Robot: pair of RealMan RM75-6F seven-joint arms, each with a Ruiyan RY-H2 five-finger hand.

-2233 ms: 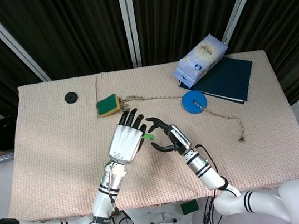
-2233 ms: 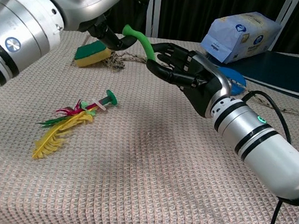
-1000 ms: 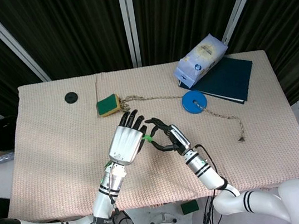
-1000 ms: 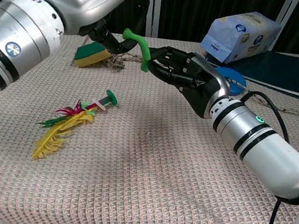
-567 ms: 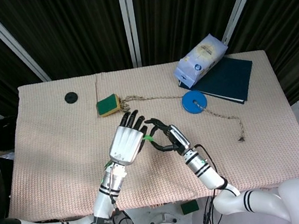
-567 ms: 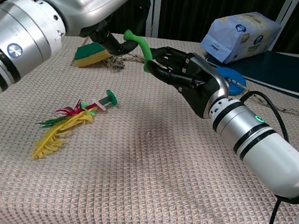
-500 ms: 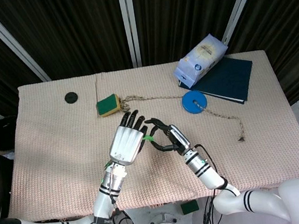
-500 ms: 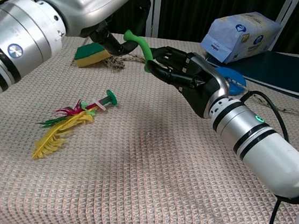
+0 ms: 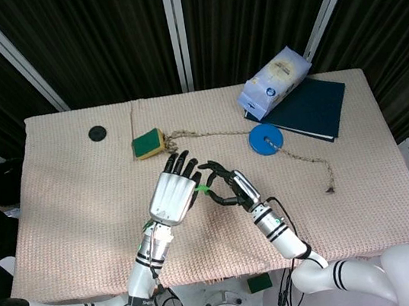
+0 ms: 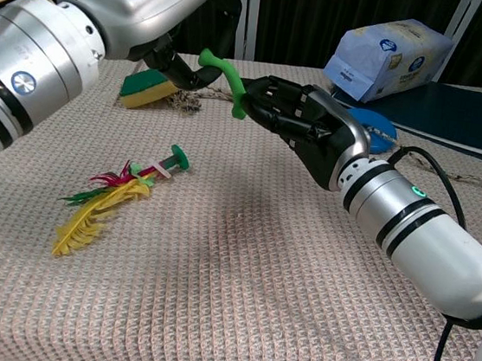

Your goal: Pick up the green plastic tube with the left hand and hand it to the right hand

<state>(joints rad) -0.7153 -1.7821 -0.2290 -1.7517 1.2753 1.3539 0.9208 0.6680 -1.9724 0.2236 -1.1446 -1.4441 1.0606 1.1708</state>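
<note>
The green plastic tube (image 10: 227,73) hangs above the middle of the table, curved, with one end up at the left. My left hand (image 10: 180,65) grips that upper end from the left. The fingers of my right hand (image 10: 304,122) are curled around the tube's lower end from the right. In the head view the left hand (image 9: 174,194) shows its back, the right hand (image 9: 229,186) lies close against it, and only a small piece of the green tube (image 9: 203,191) shows between them.
A feathered toy (image 10: 118,193) lies on the knitted cloth below the left arm. Behind the hands sit a green-yellow sponge (image 9: 147,142) and a rope. A blue disc (image 9: 267,140), a white bag (image 9: 274,81) and a dark book (image 9: 310,109) are far right, a black cap (image 9: 97,133) far left.
The right hand's fingers, spread beside the tube 2.2 s ago, have curled around its lower end. The left hand has kept its hold and hardly moved.
</note>
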